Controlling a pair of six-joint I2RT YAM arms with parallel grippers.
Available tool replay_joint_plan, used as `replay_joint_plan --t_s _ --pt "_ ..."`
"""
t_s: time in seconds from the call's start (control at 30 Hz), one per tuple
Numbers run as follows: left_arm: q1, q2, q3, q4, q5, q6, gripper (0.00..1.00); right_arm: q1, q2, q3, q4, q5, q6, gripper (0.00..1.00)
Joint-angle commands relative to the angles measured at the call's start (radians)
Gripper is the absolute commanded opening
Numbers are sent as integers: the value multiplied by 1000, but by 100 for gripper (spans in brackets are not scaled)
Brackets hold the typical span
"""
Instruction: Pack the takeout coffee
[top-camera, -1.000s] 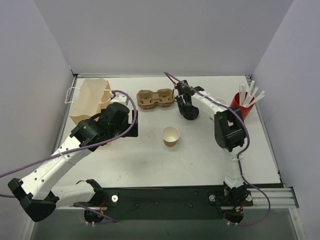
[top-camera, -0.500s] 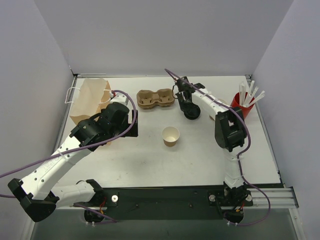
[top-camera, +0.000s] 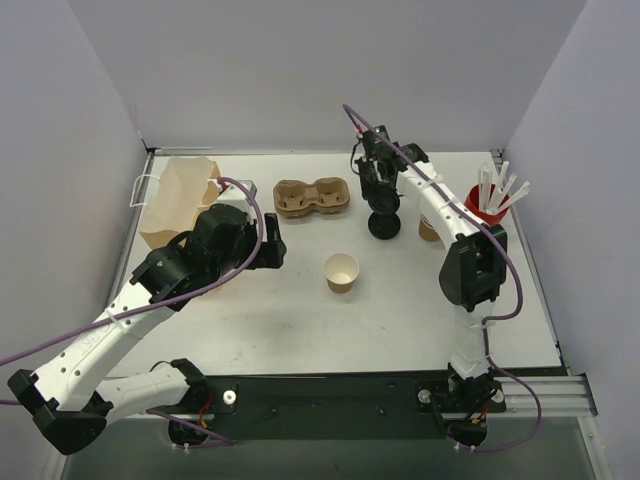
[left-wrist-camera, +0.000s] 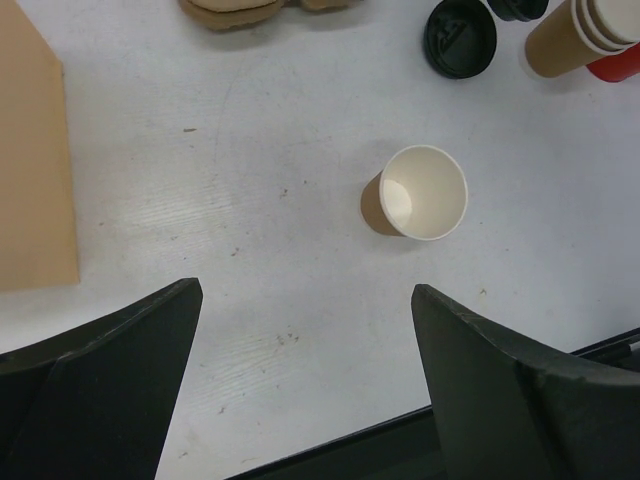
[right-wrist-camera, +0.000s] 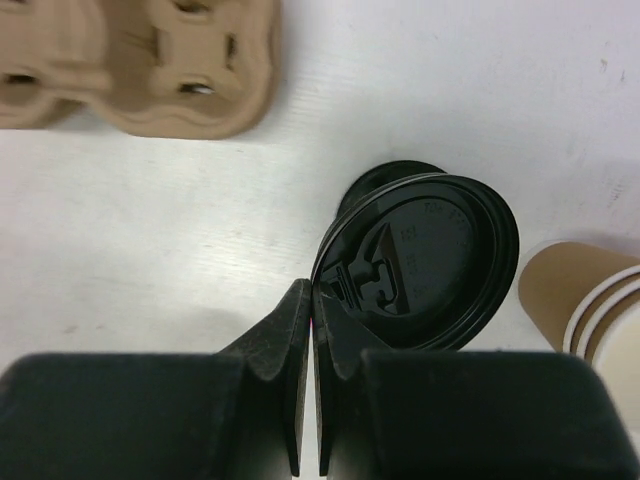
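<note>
Top external view: a small kraft-brown paper cup with a white inside (top-camera: 342, 272) stands upright and without a lid near the middle of the white table (top-camera: 300, 330), apart from both arms. The right gripper (right-wrist-camera: 313, 298) is out at the far side of the table, just right of the moulded brown cardboard cup carrier (top-camera: 312, 197). In the right wrist view its two fingers are pressed together on the left rim of a round black plastic lid (right-wrist-camera: 425, 265), so the lid is pinched by its edge. A second black rim (right-wrist-camera: 385, 180) shows just behind the held lid's upper edge; whether the two touch cannot be told. A stack of tan unlidded paper cups (right-wrist-camera: 580, 300) lies just beside the lid on its right. A red cup holding white sticks (top-camera: 484, 207) stands near the table's right edge. The left gripper (left-wrist-camera: 305, 290) hangs over the table with its jaws spread wide and nothing between them; its camera looks down on the open cup. An upright brown paper bag with white handles (top-camera: 178, 198) stands at the far left, just behind the left arm.
</note>
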Motion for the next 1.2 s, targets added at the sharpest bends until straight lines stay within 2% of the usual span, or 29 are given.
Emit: replay_joint_plan --t_s 0.0,0.13,0.27,0.47,0.53,0.7,0.9,1.07,1.17 --pt "12 -47 -42 203 86 14 97 -5 -156 119 -123 -163 127 0" --pt "18 -58 -63 361 132 62 97 -11 -249 131 -133 -418 237 0" --pt "36 -54 -69 449 198 94 97 -11 -308 92 -107 -614 323 0" --pt "91 -36 -49 541 420 148 97 -16 -411 -66 132 -875 536 0" --pt "110 -36 -46 550 464 196 97 -17 -431 -114 212 -920 587 0" --pt "208 -25 -43 575 704 264 98 -17 -457 -171 355 -1019 733 0" --pt "399 -5 -70 693 991 163 97 -19 -472 -244 540 -1102 903 0" --pt "418 16 -61 751 1076 120 97 -17 -489 -299 679 -1132 1017 0" --pt "420 39 -43 759 1081 112 97 -17 -498 -323 772 -1144 1093 0"
